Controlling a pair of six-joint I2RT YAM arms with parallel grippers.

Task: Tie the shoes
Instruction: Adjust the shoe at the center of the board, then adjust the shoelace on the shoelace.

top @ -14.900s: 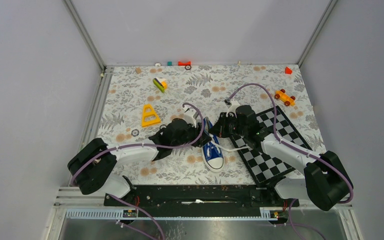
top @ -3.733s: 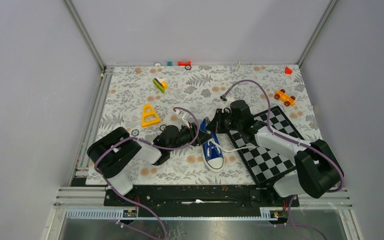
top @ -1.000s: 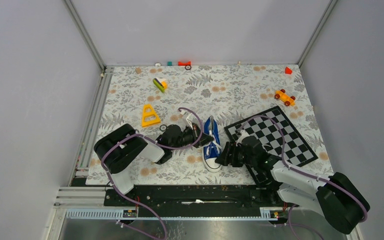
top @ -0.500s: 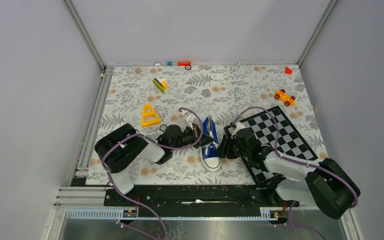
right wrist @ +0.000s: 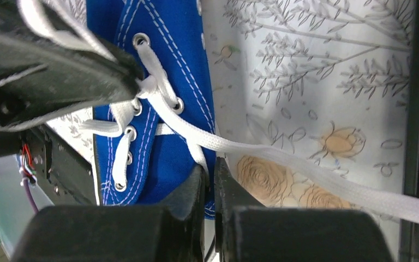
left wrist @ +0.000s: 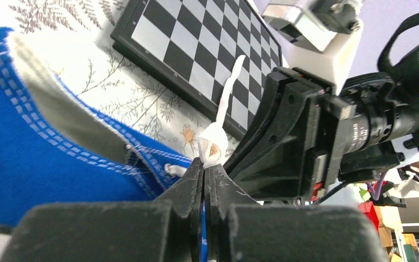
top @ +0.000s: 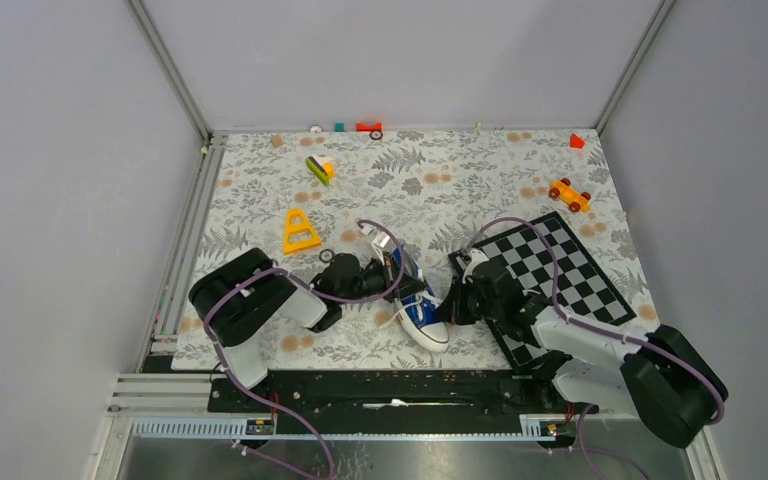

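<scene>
The small blue sneaker [top: 421, 311] with white toe cap lies on the floral mat between my two grippers, toe toward the near right. My left gripper [top: 401, 284] is at the shoe's left side. In the left wrist view it [left wrist: 204, 164] is shut on a bunched white lace [left wrist: 214, 146] above the blue canvas [left wrist: 33, 164]. My right gripper [top: 450, 304] is at the shoe's right side. In the right wrist view it [right wrist: 209, 167] is shut on a white lace [right wrist: 198, 153] beside the eyelets of the shoe [right wrist: 158, 65]. Another lace length [right wrist: 305, 174] trails right across the mat.
A black-and-white checkerboard [top: 552, 272] lies right of the shoe under my right arm and also shows in the left wrist view [left wrist: 196, 43]. A yellow triangle [top: 300, 232], a green-yellow toy [top: 320, 168] and an orange toy car [top: 569, 194] lie farther back.
The shoe has turned so its toe points more to the near right. My right gripper has moved in against the shoe's right side. My left gripper has stayed at the shoe.
</scene>
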